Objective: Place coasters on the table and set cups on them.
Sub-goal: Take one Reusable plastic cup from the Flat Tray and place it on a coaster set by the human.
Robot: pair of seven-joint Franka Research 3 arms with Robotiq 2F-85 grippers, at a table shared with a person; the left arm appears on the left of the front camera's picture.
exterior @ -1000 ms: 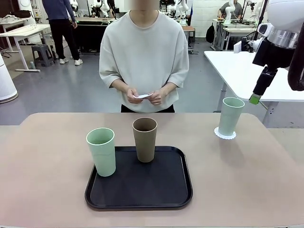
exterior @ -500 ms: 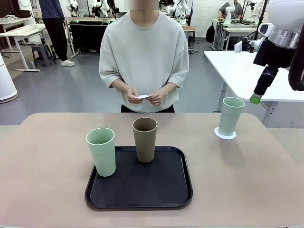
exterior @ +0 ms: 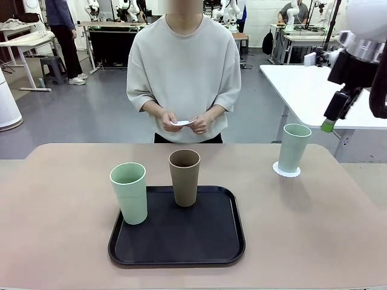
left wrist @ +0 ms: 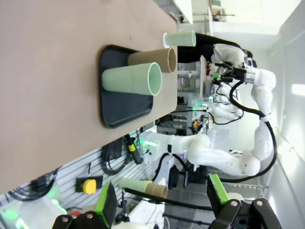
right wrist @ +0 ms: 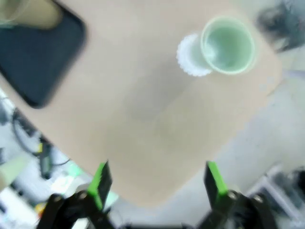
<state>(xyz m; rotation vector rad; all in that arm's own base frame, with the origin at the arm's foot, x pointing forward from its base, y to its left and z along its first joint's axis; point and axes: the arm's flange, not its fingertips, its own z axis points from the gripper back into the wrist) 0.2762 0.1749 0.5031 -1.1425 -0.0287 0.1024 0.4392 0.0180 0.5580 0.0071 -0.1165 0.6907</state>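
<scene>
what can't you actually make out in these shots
- Front view: the white piece in the person's hands is too small to tell whether it is one sheet or several.
- Front view: the coaster under the far mint cup is mostly covered by it; only its scalloped rim shows.
- Right wrist view: blur smears the tray, and the top edge cuts off the brown cup.

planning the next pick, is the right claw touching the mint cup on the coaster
Apart. Front view shows the right claw beside the mint cup, clear gap between.
</scene>
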